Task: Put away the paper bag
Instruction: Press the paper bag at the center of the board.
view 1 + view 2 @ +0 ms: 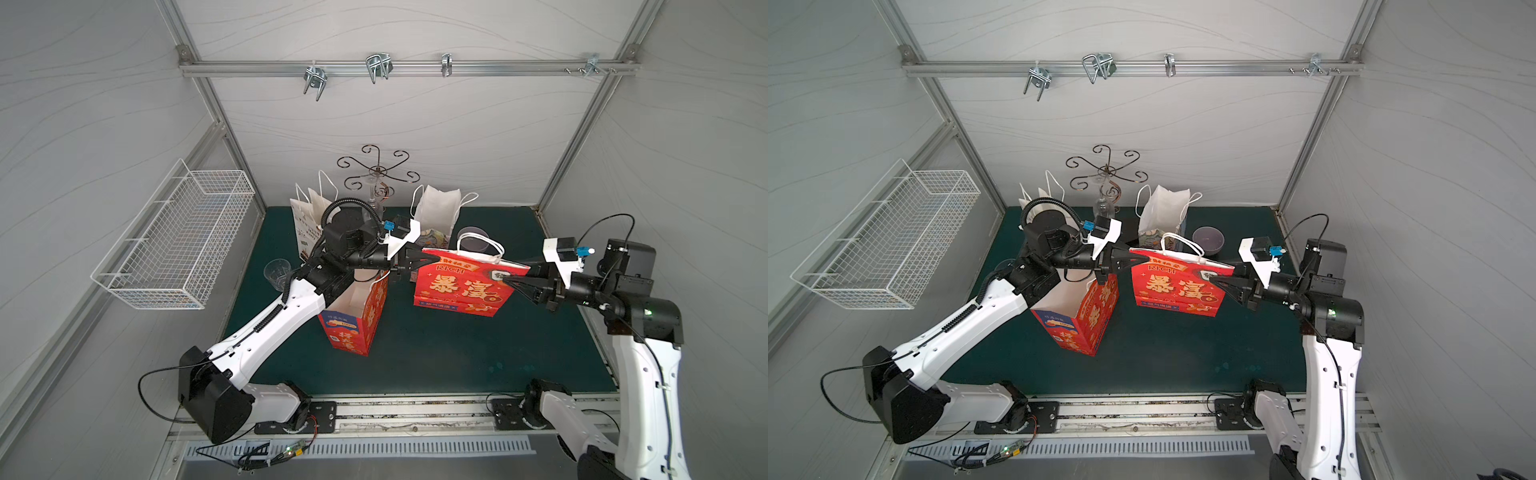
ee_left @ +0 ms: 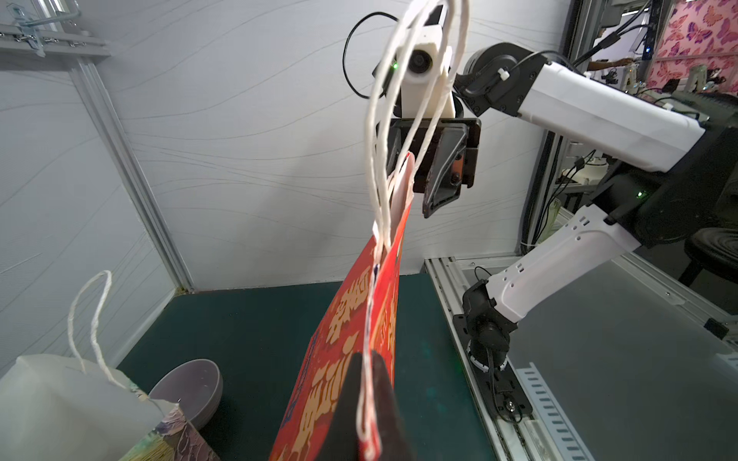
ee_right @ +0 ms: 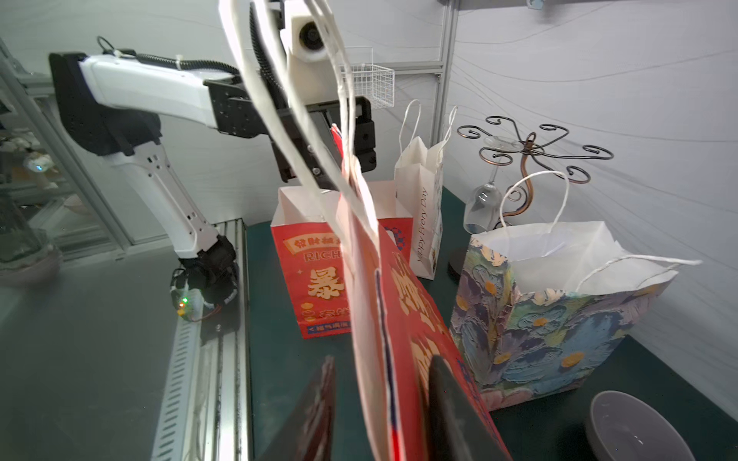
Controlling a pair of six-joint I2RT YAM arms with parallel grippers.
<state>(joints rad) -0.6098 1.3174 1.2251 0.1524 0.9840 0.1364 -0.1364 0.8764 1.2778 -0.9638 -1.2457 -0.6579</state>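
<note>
Now: left gripper point(image 1: 434, 257) fingers pinched on bag point(image 1: 457, 289) top corner; right gripper point(image 1: 512, 275) fingers spread astride opposite corner. Bag folded flat, aloft, just robot-side of bowl point(image 1: 1207, 240). Likely light, creasable, tearable; grip top edge, not cords.

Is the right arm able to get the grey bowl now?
Probably yes. The grey bowl sits uncovered nearby, just behind the flat red paper bag. The right tool is open around the bag's edge, so it must back off first.
</note>
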